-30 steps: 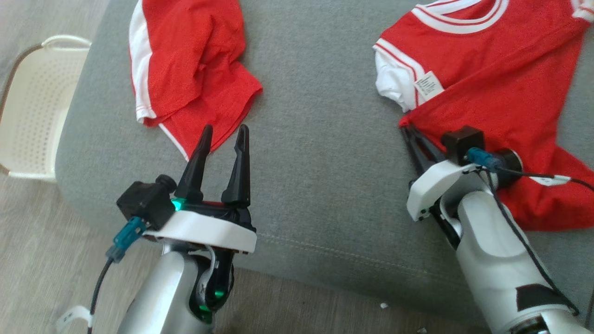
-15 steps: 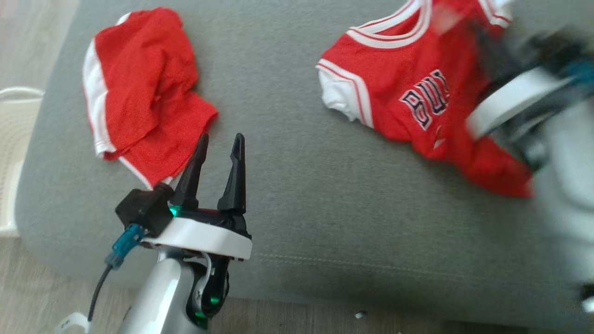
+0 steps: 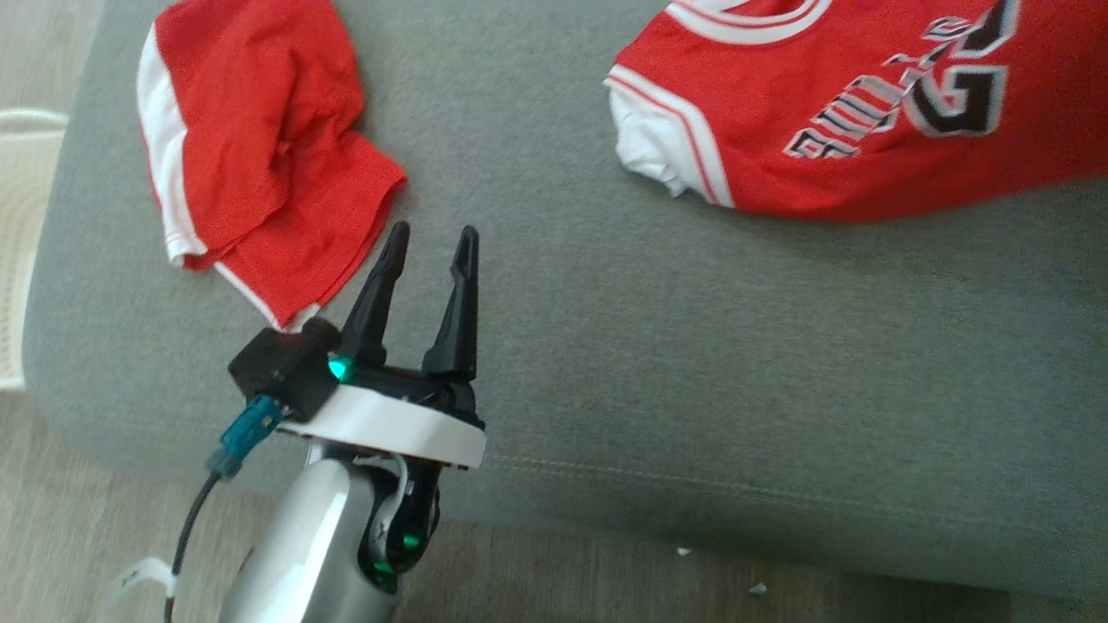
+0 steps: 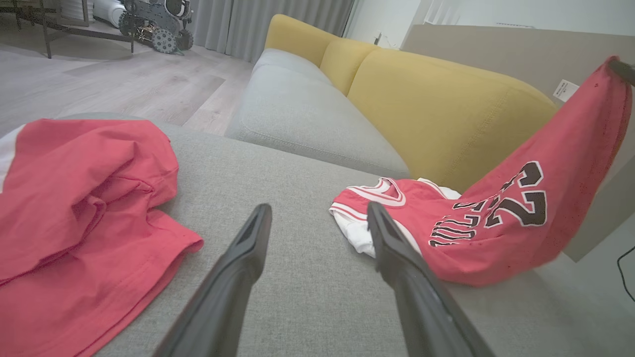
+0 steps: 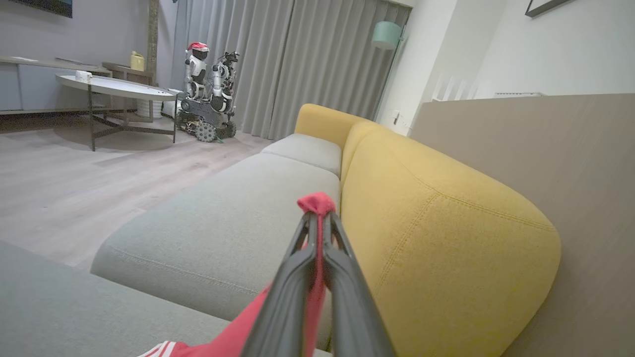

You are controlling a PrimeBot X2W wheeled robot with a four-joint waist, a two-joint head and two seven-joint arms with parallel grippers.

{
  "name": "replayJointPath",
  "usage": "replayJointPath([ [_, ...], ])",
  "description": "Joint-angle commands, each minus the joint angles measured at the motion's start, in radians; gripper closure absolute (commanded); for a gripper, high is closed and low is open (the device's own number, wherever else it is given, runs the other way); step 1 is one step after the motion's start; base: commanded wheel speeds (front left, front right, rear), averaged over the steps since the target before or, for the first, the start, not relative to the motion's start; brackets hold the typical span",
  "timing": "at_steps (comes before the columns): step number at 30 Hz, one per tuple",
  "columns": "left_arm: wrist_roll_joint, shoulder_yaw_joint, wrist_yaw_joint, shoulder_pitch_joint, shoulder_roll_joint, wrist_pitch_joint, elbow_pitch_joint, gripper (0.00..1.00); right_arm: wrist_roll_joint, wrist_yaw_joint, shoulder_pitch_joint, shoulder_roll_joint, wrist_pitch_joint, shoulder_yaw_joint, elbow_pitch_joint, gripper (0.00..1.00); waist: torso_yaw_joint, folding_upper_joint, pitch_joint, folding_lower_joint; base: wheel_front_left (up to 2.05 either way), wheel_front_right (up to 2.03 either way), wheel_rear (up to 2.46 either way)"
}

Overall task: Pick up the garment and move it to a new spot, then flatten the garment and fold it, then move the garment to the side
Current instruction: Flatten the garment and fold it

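Observation:
The garment (image 3: 831, 95) is a red jersey with white trim and black lettering. It hangs stretched up from the grey cushion at the head view's upper right, its collar end still on the cushion (image 4: 392, 198). My right gripper (image 5: 320, 220) is shut on a pinch of its red cloth (image 5: 316, 203), raised high above the sofa. My left gripper (image 3: 430, 242) stands open and holds nothing, low over the cushion between the jersey and a pair of red shorts (image 3: 260, 164). Its fingers (image 4: 238, 267) frame bare cushion in the left wrist view.
The red shorts with white side stripes (image 4: 79, 208) lie crumpled at the cushion's left. The grey cushion (image 3: 692, 363) ends at a front edge above wood floor. A yellow sofa back (image 5: 436, 238) rises behind. A white basket (image 3: 17, 260) stands at the left.
My right gripper has lifted the jersey's lower edge up and out of the head view, flipping the lettered side into sight. The camera has shifted. My left gripper stays open in place.

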Motion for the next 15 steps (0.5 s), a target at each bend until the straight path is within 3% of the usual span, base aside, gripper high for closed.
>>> replayJointPath([
  [1, 0.0, 0.019, -0.001, -0.038, 0.008, -0.006, -0.035, 0.0, -0.032, 0.003, -0.047, -0.024, -0.017, -0.001, 0.005, 1.0, 0.031, 0.0, 0.033, -0.0002, 0.0, 0.0, 0.0],
  [5, -0.01, 0.01, 0.004, -0.052, 0.008, -0.006, -0.038, 0.0, -0.1, 0.003, -0.149, -0.055, -0.058, -0.032, 0.094, 1.0, 0.06, 0.0, 0.068, -0.0002, 0.0, 0.0, 0.0],
  [8, -0.015, 0.008, 0.006, -0.057, 0.008, -0.006, -0.039, 0.0, -0.141, 0.003, -0.194, -0.041, -0.075, -0.067, 0.157, 1.0, 0.072, 0.0, 0.085, -0.0002, 0.0, 0.0, 0.0],
  [9, -0.016, 0.007, 0.007, -0.058, 0.008, -0.006, -0.04, 0.0, -0.152, 0.003, -0.199, -0.031, -0.075, -0.075, 0.177, 0.53, 0.074, 0.0, 0.09, -0.0002, 0.0, 0.0, 0.0],
  [10, -0.018, 0.006, 0.007, -0.059, 0.008, -0.006, -0.041, 0.0, -0.155, 0.003, -0.203, -0.018, -0.07, -0.087, 0.2, 0.0, 0.075, 0.0, 0.094, -0.0002, 0.0, 0.0, 0.0],
  [15, -0.024, -0.001, 0.014, -0.069, 0.008, -0.006, -0.045, 0.0, -0.163, 0.003, -0.207, 0.039, -0.074, -0.086, 0.283, 0.0, 0.068, 0.0, 0.113, -0.0002, 0.0, 0.0, 0.0],
])
